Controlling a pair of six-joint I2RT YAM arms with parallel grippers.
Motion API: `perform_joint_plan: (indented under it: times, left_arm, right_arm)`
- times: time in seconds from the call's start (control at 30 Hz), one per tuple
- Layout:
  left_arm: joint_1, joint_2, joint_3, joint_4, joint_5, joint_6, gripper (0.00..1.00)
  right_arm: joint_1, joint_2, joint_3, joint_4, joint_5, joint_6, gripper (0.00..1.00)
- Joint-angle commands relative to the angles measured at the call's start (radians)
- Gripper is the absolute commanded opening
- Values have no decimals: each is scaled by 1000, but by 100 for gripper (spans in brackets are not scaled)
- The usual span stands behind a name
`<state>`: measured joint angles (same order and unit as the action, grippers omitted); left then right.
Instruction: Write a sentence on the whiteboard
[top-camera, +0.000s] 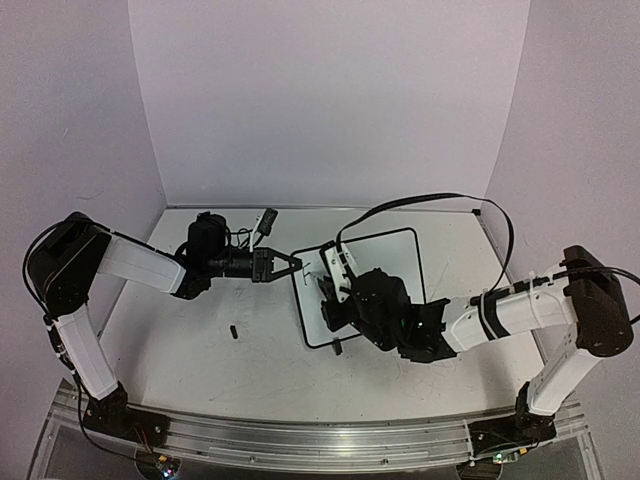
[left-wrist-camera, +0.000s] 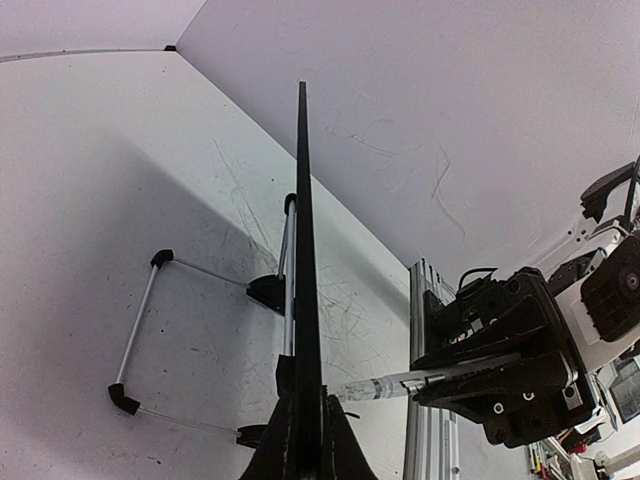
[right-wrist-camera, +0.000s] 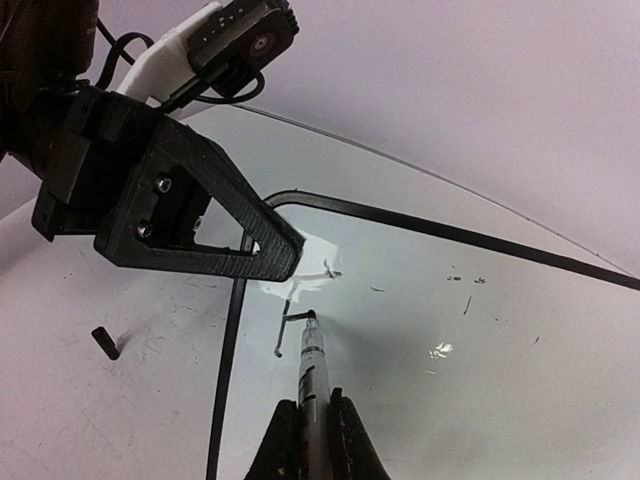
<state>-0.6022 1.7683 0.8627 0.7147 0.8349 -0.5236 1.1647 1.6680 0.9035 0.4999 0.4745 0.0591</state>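
The left end effector (top-camera: 289, 264) is clamped on the left edge of the whiteboard (top-camera: 392, 256), which stands tilted on the bench (top-camera: 200, 365) between the two arms. The right end effector (right-wrist-camera: 310, 418) is closed on a marker (right-wrist-camera: 311, 362), whose tip touches the board near its upper left corner.

The right wrist view shows what the overhead view does not. Only the sentence's first strokes (right-wrist-camera: 282, 335) are there, a short upright bar and a crossbar running to the marker tip, with a few faint specks further right. A small black piece (right-wrist-camera: 105, 342) lies on the bench to the left, apart from the board.

The left wrist view sees the board edge-on as a thin black line, with its black-tipped wire stand (left-wrist-camera: 124, 399) behind it on the bench.
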Motion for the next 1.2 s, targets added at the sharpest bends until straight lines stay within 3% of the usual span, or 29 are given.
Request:
perform_joint_plan:
  times: [0.0,0.37,0.6,1.17]
  left_arm:
    - [-16,-9,21,-36,50,-29,0]
    - [-16,-9,21,-37,49,-29,0]
    - [-16,-7,22,-36,49,-27,0]
    - [-19,12,22,-36,50,-24,0]
  right_arm:
    - [-22,2,25,-13,55,26,0]
    - [-26,-10,31,-18,53,26,0]
    - [-23,-217,-54,48,-95,-46,0]
    - [-44,-145,-89,31,-119,-54,0]
